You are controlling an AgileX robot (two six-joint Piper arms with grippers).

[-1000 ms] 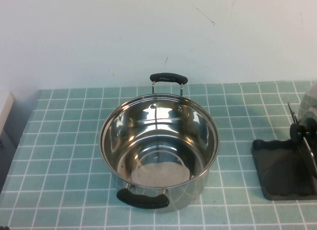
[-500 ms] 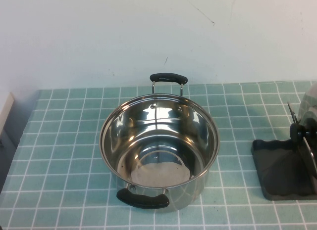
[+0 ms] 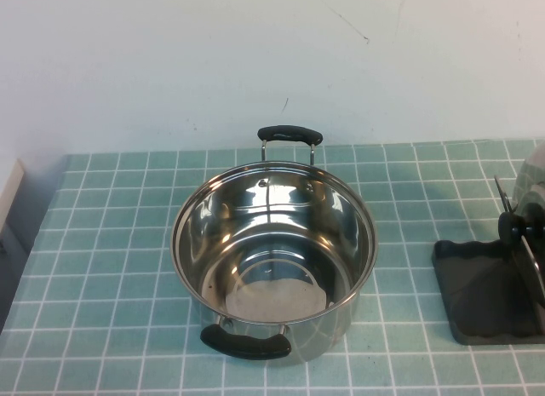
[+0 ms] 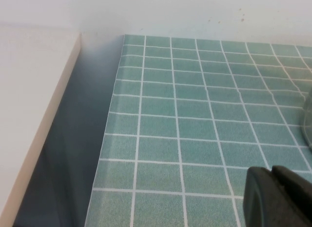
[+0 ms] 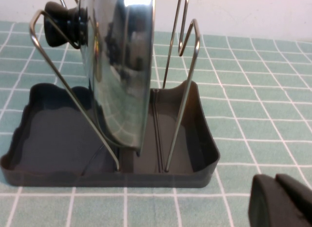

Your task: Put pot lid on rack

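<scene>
The round, domed, shiny stainless-steel pot lid (image 5: 121, 66) with its black round knob (image 5: 62, 23) stands on edge in the dark grey-black rectangular plastic rack (image 5: 195, 134), held upright between the thin metal wire bars (image 5: 181, 105). In the high view the rack (image 3: 477, 294) sits at the right edge of the frame, on the green tiled worktop (image 3: 111, 243), and the lid (image 3: 532, 187) is cut off by the frame there, only its left rim and knob showing.

A deep stainless-steel pot (image 3: 274, 260) with two black handles stands uncovered in the middle of the frame, well apart from the rack.

The left hand (image 4: 278, 195) appears only as a dark tip in the lower right of the left wrist view, above bare tiles near the worktop's edge; it is shut and empty. The right hand (image 5: 280, 200) shows as a dark tip in the lower right of the right wrist view, near the rack but not touching it; it is shut and empty too.
</scene>
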